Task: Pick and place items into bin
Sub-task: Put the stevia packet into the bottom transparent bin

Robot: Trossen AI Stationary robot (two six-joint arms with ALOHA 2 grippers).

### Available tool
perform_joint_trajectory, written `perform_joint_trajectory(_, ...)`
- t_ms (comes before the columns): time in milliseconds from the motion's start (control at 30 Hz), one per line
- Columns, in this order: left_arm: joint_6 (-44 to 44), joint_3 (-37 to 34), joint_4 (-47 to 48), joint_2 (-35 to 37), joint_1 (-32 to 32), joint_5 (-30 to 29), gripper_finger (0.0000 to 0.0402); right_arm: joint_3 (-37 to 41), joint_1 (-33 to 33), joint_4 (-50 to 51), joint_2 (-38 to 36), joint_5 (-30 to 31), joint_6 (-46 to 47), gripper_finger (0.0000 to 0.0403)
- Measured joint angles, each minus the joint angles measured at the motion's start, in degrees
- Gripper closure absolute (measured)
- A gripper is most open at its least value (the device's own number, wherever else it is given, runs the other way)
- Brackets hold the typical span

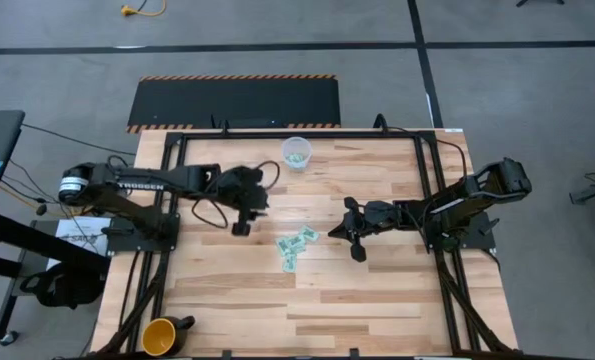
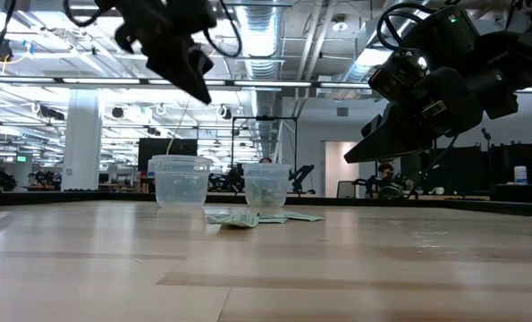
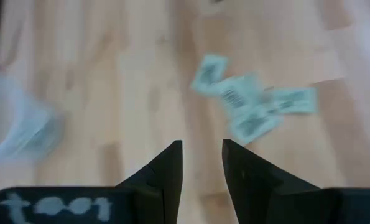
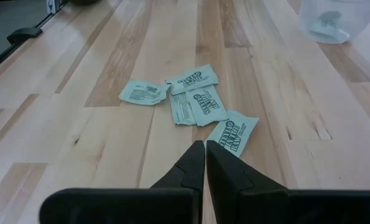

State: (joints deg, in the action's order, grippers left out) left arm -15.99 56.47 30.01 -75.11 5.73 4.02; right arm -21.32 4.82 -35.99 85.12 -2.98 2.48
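Several mint-green wrapped pieces [image 1: 295,245] lie flat in a loose cluster on the wooden table, near its middle; they also show in the right wrist view [image 4: 197,106], the left wrist view [image 3: 253,102] and the low view [image 2: 248,217]. A clear plastic cup [image 1: 296,153] stands upright near the table's far edge with a few pieces inside. My left gripper [image 1: 242,228] hovers left of the cluster, above the table; its fingers [image 3: 202,168] are a little apart and empty. My right gripper [image 1: 355,240] hovers right of the cluster, with its fingers [image 4: 205,165] shut and empty.
A yellow mug [image 1: 159,336] stands at the table's near left corner. The low view shows a second clear container [image 2: 181,182] beside the cup [image 2: 266,186]. A black frame rail [image 1: 297,131] runs along the table's far edge. Bare wood lies around the cluster.
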Motion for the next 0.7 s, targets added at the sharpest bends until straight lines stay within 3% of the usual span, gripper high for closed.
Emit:
perform_joint_trajectory(333,-0.81,-4.78,-6.45,-0.02,-10.43,1.1,0.0297,0.0,0.02,0.0,0.0,0.0,0.02,0.0393)
perform_joint_trajectory(633,3.22,-8.25,-17.07,-2.71,-13.63,-4.03,0.0297,0.0,0.02,-0.42,0.0,0.0,0.09,0.0393)
perform_joint_trajectory(700,4.46,-8.26,-18.59,-4.48,-13.65,-7.97,0.0297,0.02,0.02,-0.65,0.0,0.0,0.09,0.0393)
